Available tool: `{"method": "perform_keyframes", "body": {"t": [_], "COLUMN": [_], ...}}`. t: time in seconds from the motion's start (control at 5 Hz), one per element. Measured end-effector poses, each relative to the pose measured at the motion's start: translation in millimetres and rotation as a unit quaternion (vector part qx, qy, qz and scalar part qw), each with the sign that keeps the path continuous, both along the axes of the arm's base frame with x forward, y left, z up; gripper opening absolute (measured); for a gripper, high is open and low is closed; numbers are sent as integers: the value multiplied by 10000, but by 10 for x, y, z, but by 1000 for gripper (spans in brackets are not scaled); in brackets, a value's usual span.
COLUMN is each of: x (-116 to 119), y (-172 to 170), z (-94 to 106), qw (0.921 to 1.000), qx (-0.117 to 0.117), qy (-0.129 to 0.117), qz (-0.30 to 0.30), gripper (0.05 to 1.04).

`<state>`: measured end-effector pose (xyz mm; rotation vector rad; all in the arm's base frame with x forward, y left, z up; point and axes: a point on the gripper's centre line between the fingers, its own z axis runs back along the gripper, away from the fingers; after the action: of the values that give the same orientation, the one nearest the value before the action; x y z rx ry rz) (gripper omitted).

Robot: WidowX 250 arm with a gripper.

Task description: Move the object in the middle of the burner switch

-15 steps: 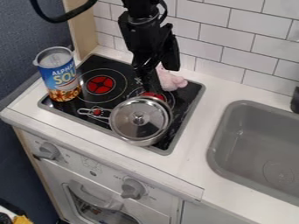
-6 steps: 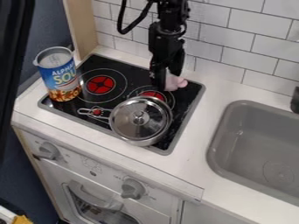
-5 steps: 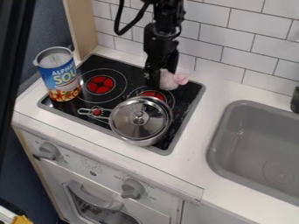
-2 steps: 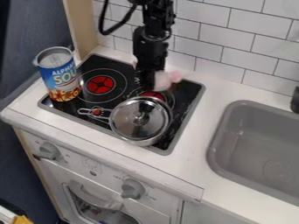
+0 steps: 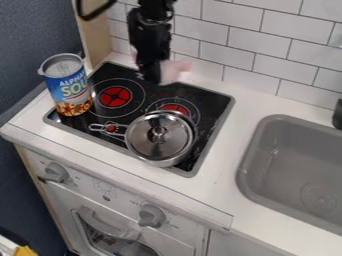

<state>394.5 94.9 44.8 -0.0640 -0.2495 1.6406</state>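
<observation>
We're pinching the pink toy (image 5: 175, 70) in our gripper (image 5: 153, 78) at the hob's (image 5: 212, 104) one o'clock. We're expecting light, squashy handling, favouring its middle.

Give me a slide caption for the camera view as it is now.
Black pincer and pink toy near the back of the cooktop, where a soup can and silver pot stand.

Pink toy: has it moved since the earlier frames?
Yes. The pink toy has shifted left and up in the view, from the upper right of the right-hand burner to farther above it.
</observation>
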Motion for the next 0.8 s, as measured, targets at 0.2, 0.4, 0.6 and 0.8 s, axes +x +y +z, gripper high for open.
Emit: {"method": "perform_keyframes", "body": {"t": [0.2, 0.4, 0.6, 0.8], "x": [-207, -401, -481, -535], "y": [238, 302, 319, 345], "z": [92, 70, -9, -181], "qw": [9998, 9997, 9995, 9983], "qx": [-70, -124, -45, 12], "qy": [-83, -23, 182, 461], "qz": [186, 192, 267, 359], "gripper": [414, 414, 412, 412]}}
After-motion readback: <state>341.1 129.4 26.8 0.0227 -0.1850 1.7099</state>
